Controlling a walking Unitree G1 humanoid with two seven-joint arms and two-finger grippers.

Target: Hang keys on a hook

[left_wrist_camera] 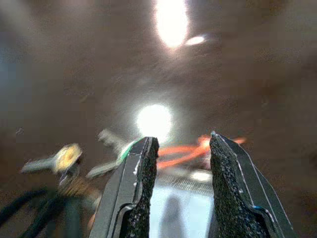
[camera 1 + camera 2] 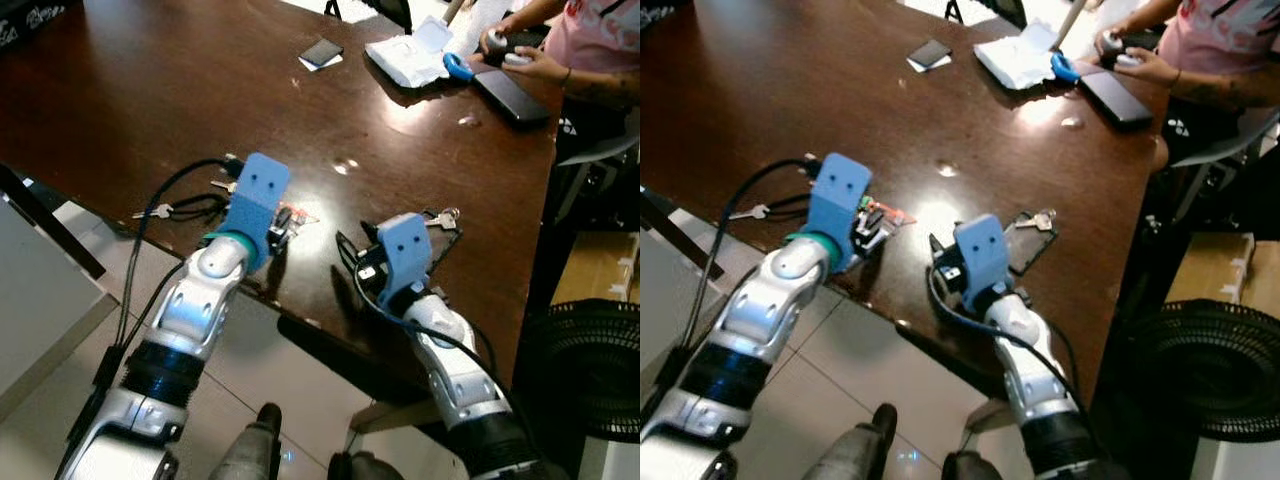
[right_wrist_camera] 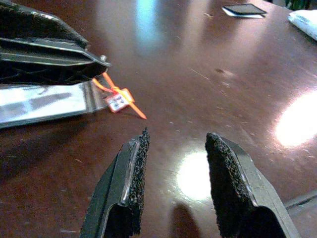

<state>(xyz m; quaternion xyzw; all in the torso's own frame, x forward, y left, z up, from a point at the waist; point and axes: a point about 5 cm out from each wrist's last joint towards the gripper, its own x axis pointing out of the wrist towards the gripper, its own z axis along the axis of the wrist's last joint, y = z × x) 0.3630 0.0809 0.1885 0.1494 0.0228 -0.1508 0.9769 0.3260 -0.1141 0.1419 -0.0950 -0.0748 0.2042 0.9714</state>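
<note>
Left tool [image 1: 176,188] low over desk [image 2: 150,90], narrow gap, holding pale flat item with orange tag; keys [image 1: 67,159] just beside its fingers. Right tool [image 3: 173,183] parted, empty.

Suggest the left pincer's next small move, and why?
Probably lift the left pincer a little, keeping it closed. Its fingers are closed on a pale flat item just above the table, with the keys and orange tag right ahead.

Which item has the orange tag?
The pale flat one in the left pincer. The orange tag hangs from it. The keys near the right pincer show none.
</note>
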